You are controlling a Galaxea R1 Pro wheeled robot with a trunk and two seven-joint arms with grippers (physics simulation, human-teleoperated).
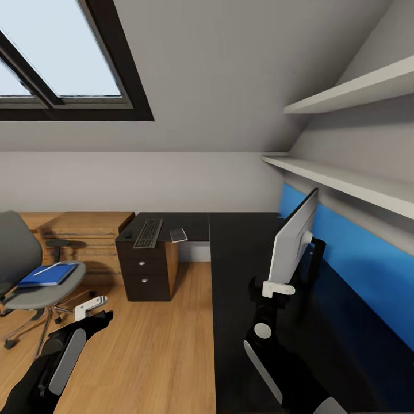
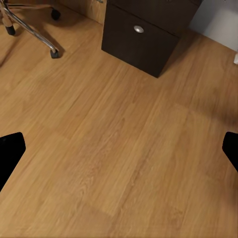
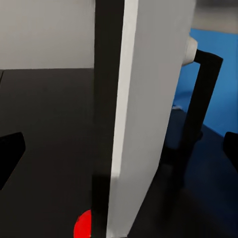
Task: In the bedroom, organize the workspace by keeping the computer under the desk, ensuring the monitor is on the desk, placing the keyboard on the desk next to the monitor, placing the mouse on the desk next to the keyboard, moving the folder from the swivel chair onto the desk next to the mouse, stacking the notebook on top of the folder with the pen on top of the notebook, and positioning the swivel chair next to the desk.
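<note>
Here, upright on the glossy black surface near the blue wall panel: the monitor, seen edge-on, pale grey-white back toward the wall, black front toward the room, slim black stand arm behind. Right end effector at the screen's lower near corner; in the right wrist view fingers spread wide either side of the monitor edge, no visible clamp. Left end effector low over the wood floor, jaws wide, holding nothing. Farther along the surface, above the drawer unit with silver knobs: the keyboard, the mouse just beside it, and a small flat grey item on its other side. Off to the left, the swivel chair, with the folder on its seat and the pen lying on top. Light-wood cabinet behind the chair. White shelves above the blue panel.
</note>
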